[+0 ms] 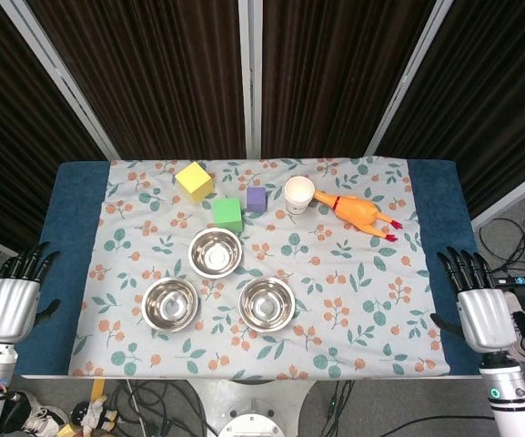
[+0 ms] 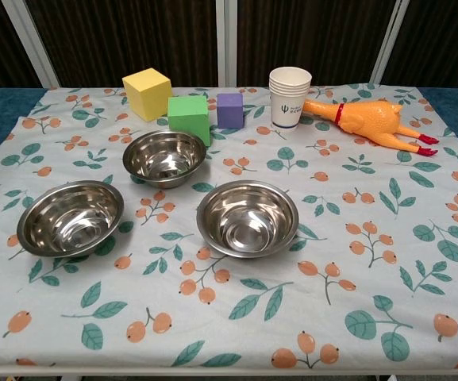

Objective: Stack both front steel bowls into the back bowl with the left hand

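Observation:
Three steel bowls sit on the floral cloth. The back bowl (image 1: 216, 251) (image 2: 165, 157) is nearest the cubes. The front left bowl (image 1: 170, 303) (image 2: 71, 217) and the front right bowl (image 1: 267, 303) (image 2: 248, 217) lie side by side, all apart from each other and empty. My left hand (image 1: 9, 305) hangs open off the table's left edge, fingers forward, well left of the front left bowl. Beyond the right edge, my right hand (image 1: 482, 311) is open as well. The chest view shows neither hand.
Behind the bowls stand a yellow cube (image 1: 194, 180) (image 2: 147, 93), a green cube (image 1: 227, 213) (image 2: 189, 117) and a small purple cube (image 1: 257, 199) (image 2: 230, 110). A stack of paper cups (image 1: 299, 195) (image 2: 290, 98) and a rubber chicken (image 1: 362, 215) (image 2: 369, 119) lie at the back right.

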